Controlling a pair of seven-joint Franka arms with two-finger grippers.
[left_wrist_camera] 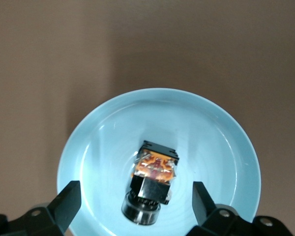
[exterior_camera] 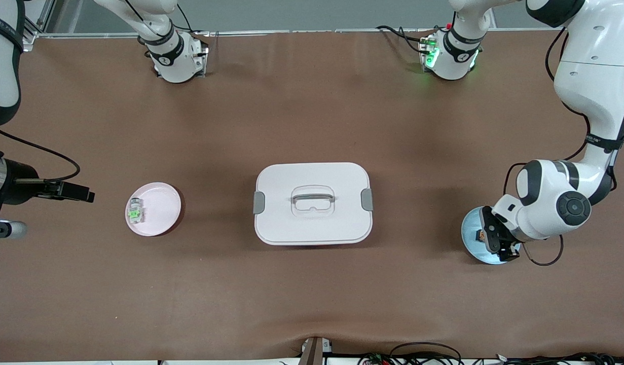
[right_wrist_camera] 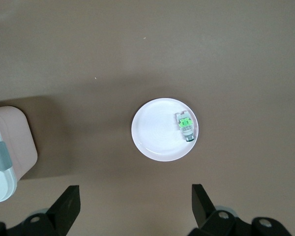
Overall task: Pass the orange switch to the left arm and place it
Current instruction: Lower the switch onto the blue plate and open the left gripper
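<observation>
My left claw (left_wrist_camera: pixel 136 201) hangs wide over the orange switch (left_wrist_camera: pixel 153 172) lying in the blue plate (left_wrist_camera: pixel 88 147); placement looks complete. Right claw (right_wrist_camera: pixel 136 204) waits wide. Next: retreat upward.

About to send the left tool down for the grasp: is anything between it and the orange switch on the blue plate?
Nothing visible. The left tool stands open over the blue plate, one finger to each side of the orange switch, which lies alone on it.
</observation>
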